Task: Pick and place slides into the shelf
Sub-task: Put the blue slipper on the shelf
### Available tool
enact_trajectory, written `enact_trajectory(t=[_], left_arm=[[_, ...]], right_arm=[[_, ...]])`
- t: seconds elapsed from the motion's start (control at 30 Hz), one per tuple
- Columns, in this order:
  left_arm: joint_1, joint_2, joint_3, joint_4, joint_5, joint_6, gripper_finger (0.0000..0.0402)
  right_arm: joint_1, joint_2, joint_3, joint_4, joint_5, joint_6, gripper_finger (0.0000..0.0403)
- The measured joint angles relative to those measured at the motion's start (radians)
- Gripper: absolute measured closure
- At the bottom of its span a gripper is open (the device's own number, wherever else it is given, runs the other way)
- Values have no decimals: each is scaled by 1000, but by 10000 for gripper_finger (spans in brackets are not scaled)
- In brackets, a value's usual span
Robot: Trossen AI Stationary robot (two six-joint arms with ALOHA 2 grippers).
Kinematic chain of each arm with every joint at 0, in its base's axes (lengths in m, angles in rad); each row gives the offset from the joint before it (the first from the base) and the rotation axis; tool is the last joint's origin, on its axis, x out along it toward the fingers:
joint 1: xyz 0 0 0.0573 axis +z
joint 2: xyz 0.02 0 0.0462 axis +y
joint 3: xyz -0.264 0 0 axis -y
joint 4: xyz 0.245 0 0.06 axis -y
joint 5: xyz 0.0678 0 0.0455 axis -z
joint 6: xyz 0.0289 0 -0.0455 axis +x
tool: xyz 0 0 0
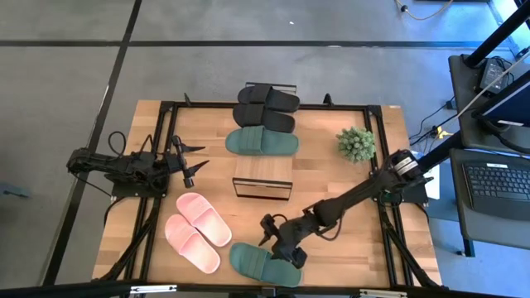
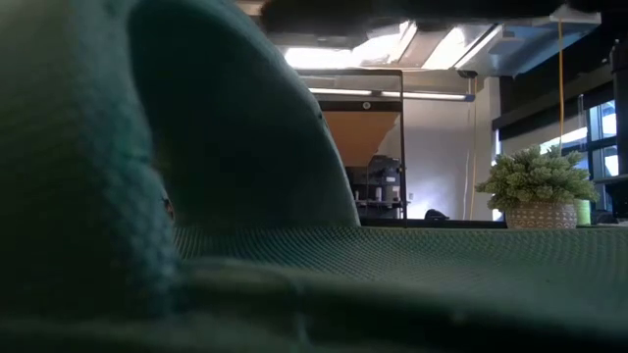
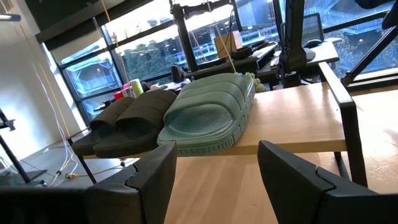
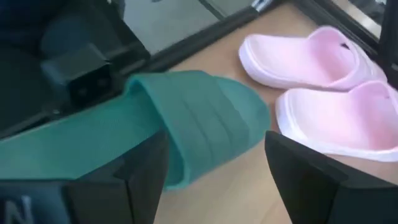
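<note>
Two robot arms work over a wooden worktop. The right tool, fingers spread wide, hovers over a dark green slide at the worktop's 6 o'clock edge, pink slides just beside it at 9 o'clock. The grasp looks about to begin; next it must descend and close. The shelf sits centrally, holding the other green slide and black slides. The left tool, fingers apart, waits at 9 o'clock.

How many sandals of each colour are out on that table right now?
Black sandals: 2, both on the shelf
Dark green sandals: 2, one on the shelf, one under the right gripper
Pale pink sandals: 2, on the table
Total: 6
</note>
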Motion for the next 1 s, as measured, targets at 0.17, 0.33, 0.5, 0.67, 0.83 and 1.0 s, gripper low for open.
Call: enact_trajectory(t=[0.17,0.33,0.5,0.67,0.83,1.0], left_arm=[[0,0,0,0,0,9,185],[0,0,0,0,0,6,185],[0,0,0,0,3,-30,185],[0,0,0,0,9,-68,185],[0,0,0,0,12,-74,185],[0,0,0,0,12,-75,185]], right_arm=[[-17,60,-1,7,-7,12,139],[-9,73,-1,28,-16,30,139],[2,90,1,84,-23,19,139],[-26,133,-2,123,-126,-1,139],[-56,144,-1,129,-125,1,139],[-73,144,-1,129,-120,18,139]])
